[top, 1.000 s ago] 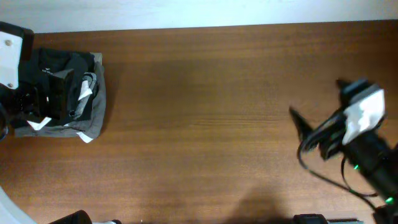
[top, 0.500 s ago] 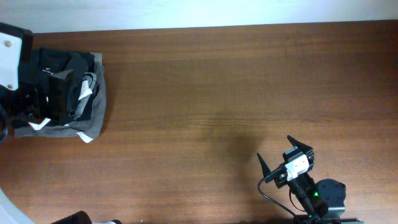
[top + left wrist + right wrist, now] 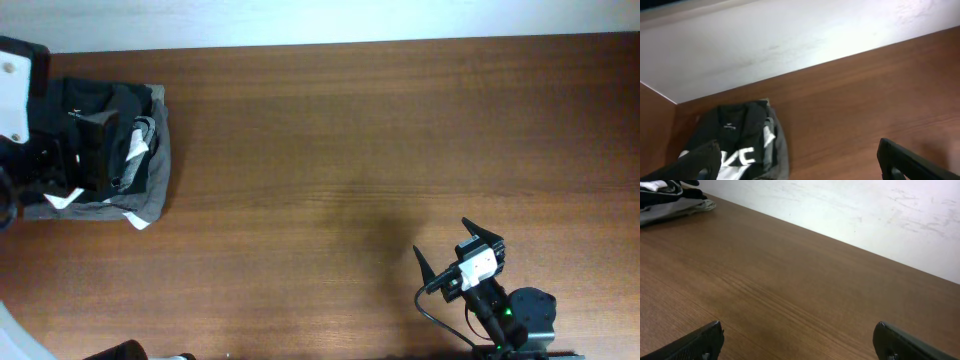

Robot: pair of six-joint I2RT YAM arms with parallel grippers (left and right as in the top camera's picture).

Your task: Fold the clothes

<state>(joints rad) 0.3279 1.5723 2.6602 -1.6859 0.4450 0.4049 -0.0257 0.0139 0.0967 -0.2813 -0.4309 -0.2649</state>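
A folded pile of clothes (image 3: pixel 140 160), black with white lettering on top of grey, lies at the far left of the wooden table. My left gripper (image 3: pixel 85 150) hovers over the pile's left part. In the left wrist view the pile (image 3: pixel 740 145) sits at lower left, and the left gripper (image 3: pixel 800 167) is open wide and holds nothing. My right gripper (image 3: pixel 445 245) is open and empty near the table's front edge, far from the clothes. In the right wrist view the right gripper (image 3: pixel 800 347) spans bare wood, and the pile (image 3: pixel 670 200) shows at the top left corner.
The brown wooden table (image 3: pixel 350 130) ends at a white wall (image 3: pixel 790 45) along its far edge. The right arm's base (image 3: pixel 520 315) stands at the front edge. The left arm's white body (image 3: pixel 15 90) is at the far left.
The right arm has come down toward the table and then stayed still. The left gripper and the clothes have barely moved.
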